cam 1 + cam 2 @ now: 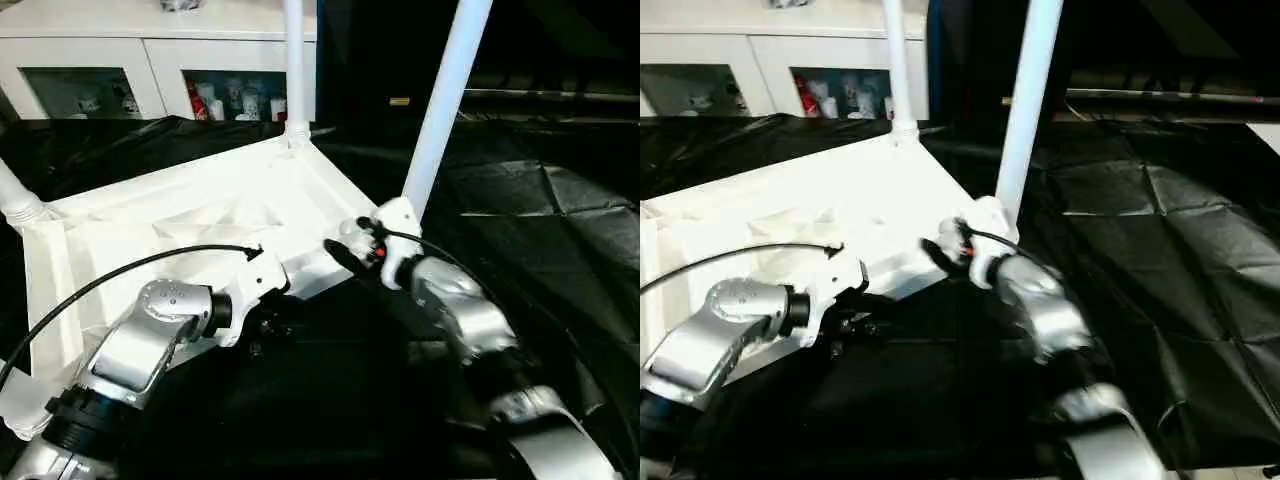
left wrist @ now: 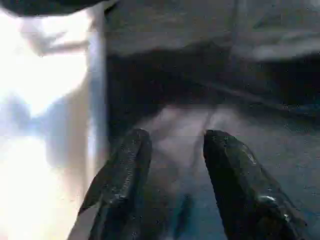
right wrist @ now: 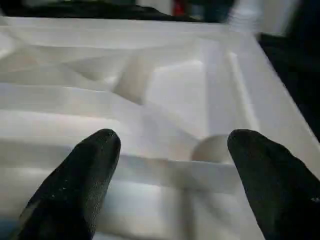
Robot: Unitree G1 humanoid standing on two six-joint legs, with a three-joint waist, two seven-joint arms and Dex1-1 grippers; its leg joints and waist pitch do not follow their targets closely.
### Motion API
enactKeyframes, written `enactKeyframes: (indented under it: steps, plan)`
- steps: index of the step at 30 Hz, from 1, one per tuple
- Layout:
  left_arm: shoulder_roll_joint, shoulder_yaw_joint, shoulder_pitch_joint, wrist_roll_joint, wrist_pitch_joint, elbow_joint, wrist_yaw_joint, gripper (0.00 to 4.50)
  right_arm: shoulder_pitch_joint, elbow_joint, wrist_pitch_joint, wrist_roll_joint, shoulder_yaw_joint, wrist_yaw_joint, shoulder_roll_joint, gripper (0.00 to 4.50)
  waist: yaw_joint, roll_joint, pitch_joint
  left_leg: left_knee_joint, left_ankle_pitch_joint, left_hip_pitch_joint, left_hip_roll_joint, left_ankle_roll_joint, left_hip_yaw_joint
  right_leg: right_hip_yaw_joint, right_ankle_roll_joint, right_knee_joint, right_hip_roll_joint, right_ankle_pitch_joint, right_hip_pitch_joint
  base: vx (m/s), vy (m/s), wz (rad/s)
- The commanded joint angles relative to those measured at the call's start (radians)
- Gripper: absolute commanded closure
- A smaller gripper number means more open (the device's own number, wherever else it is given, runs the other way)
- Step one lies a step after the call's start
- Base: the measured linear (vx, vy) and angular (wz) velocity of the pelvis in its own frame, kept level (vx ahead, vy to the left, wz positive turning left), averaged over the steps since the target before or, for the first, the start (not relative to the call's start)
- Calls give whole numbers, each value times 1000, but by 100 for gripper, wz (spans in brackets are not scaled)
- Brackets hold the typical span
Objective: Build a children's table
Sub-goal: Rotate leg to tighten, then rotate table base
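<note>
The upturned tabletop [image 1: 200, 215] lies on black sheeting [image 1: 540, 220], legs [image 1: 445, 100] standing at twelve and two o'clock. Right claw [image 3: 172, 165] gapes empty at its near corner; left claw [image 2: 172, 175], parted, grasps nothing.

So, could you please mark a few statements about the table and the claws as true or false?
1. The tabletop lies ribbed underside up. True.
2. No legs are fitted yet. False: the far leg and the near-right leg stand in corner sockets.
3. The right claw is open. True.
4. The left claw grips a leg. False: nothing sits between its fingers.
5. The floor covering is white. False: it is black.
</note>
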Motion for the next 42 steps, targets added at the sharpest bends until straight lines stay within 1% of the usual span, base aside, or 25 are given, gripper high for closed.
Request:
enactKeyframes:
  steps: [1,2,3,4,5,6,10,12,14,16,17,19,21,25,27,28,29,30,32,33,35,38,39,41,42]
  plan:
    - [6,3,14,35,18,-27,54,211,-36,55,-10,-10,-44,-84,3,63,-4,2,-64,-79,-186,15,34,-12,-7,57,-216,-61,-55,-154,50,0,0,0]
    - [6,3,14,35,18,-27,54,211,-36,55,-10,-10,-44,-84,3,63,-3,2,-65,-78,-181,14,34,-13,-6,58,-217,-60,-57,-150,51,0,0,0]
    - [14,3,29,50,38,-44,87,186,-70,118,-18,-3,-82,-154,12,63,-3,1,-66,-77,-177,14,34,-13,-5,58,-214,-59,-56,-143,51,0,0,0]
    - [17,6,43,62,53,-56,110,186,-95,167,-18,14,-124,-216,16,63,-5,-2,-66,-76,-182,14,33,-10,-5,59,-215,-59,-58,-150,50,0,0,0]
    - [18,6,47,64,57,-60,116,175,-101,179,-18,19,-136,-232,16,63,-5,-2,-66,-76,-182,14,33,-10,-5,59,-215,-59,-58,-150,50,0,0,0]
    - [23,6,65,80,68,-76,139,166,-124,229,-25,44,-182,-297,14,63,-3,-1,-64,-77,-200,17,32,-14,-4,59,-208,-63,-57,-183,47,0,0,0]
    - [28,2,89,87,77,-95,153,143,-143,276,-47,65,-220,-358,4,63,6,3,-61,-77,-252,30,34,-28,-1,59,-186,-70,-53,-230,34,0,0,0]
    - [32,-3,111,98,82,-117,172,134,-158,316,-72,80,-263,-422,-11,63,11,3,-59,-80,-282,31,34,-39,-2,60,-168,-72,-52,-257,31,0,0,0]
    - [32,-4,113,100,81,-119,178,134,-161,324,-79,84,-273,-433,-17,63,16,2,-59,-78,-314,42,32,-46,2,61,-159,-77,-49,-282,22,0,0,0]
    - [35,-8,118,108,73,-121,204,134,-177,364,-105,92,-310,-475,-43,63,19,0,-61,-79,-314,38,32,-49,2,64,-145,-75,-48,-291,24,0,0,0]
    - [35,-8,118,108,73,-121,204,134,-177,364,-105,92,-310,-475,-43,63,19,0,-61,-79,-314,38,32,-49,2,64,-145,-75,-48,-291,24,0,0,0]
    - [34,-9,116,114,67,-115,216,134,-187,384,-117,90,-318,-492,-66,63,22,-7,-62,-77,-296,30,28,-44,5,68,-130,-73,-45,-293,25,0,0,0]
    - [29,-9,114,116,63,-110,224,134,-194,400,-125,93,-329,-498,-88,63,20,-8,-64,-77,-277,22,27,-40,5,69,-122,-70,-46,-290,31,0,0,0]
    - [25,-7,111,120,48,-104,237,134,-201,411,-132,86,-334,-493,-116,63,12,-11,-69,-73,-252,14,24,-28,6,68,-126,-66,-44,-242,34,0,0,0]
    - [21,-6,110,118,41,-106,242,134,-204,421,-137,85,-338,-485,-133,63,11,-11,-74,-67,-209,11,23,-15,8,68,-139,-59,-43,-182,36,0,0,0]
    - [19,2,116,106,28,-116,237,134,-207,430,-143,81,-338,-475,-145,63,13,-10,-77,-61,-162,8,22,2,11,67,-158,-51,-40,-114,38,0,0,0]
    - [19,2,116,106,28,-116,237,134,-207,430,-143,81,-338,-475,-145,63,13,-10,-77,-61,-162,8,22,2,11,67,-158,-51,-40,-114,38,0,0,0]
    - [26,28,140,69,-6,-151,210,134,-210,440,-149,74,-335,-454,-167,63,13,-9,-78,-57,-128,3,21,17,11,66,-174,-44,-39,-62,41,0,0,0]
    - [54,79,202,-16,-47,-240,138,134,-212,450,-152,55,-321,-416,-195,63,15,-8,-80,-54,-120,3,22,24,12,65,-191,-40,-40,-41,41,0,0,0]
    - [54,79,202,-16,-47,-240,138,134,-212,450,-152,55,-321,-416,-195,63,14,-9,-81,-53,-116,0,23,26,11,64,-198,-38,-41,-30,43,0,0,0]
    - [104,105,263,-68,-24,-321,72,134,-204,442,-152,35,-291,-357,-200,63,13,-10,-77,-52,-134,4,23,36,15,64,-203,-40,-35,-37,37,0,0,0]
    - [196,174,382,-132,38,-427,-5,134,-151,372,-179,3,-216,-229,-188,63,-1,4,-68,-58,-195,2,24,30,12,64,-200,-48,-36,-122,37,0,0,0]
    - [205,186,396,-135,39,-434,-10,134,-141,359,-183,1,-208,-213,-185,63,-10,1,-65,-63,-224,0,27,26,11,64,-193,-55,-36,-160,38,0,0,0]
    - [218,206,416,-141,42,-444,-16,134,-126,338,-190,-1,-196,-190,-182,63,-11,1,-64,-63,-243,4,27,20,12,67,-187,-58,-35,-189,35,0,0,0]
    - [232,229,438,-149,45,-453,-23,134,-108,313,-197,-1,-186,-168,-179,63,-11,6,-62,-64,-276,11,27,10,13,68,-189,-64,-34,-224,28,0,0,0]
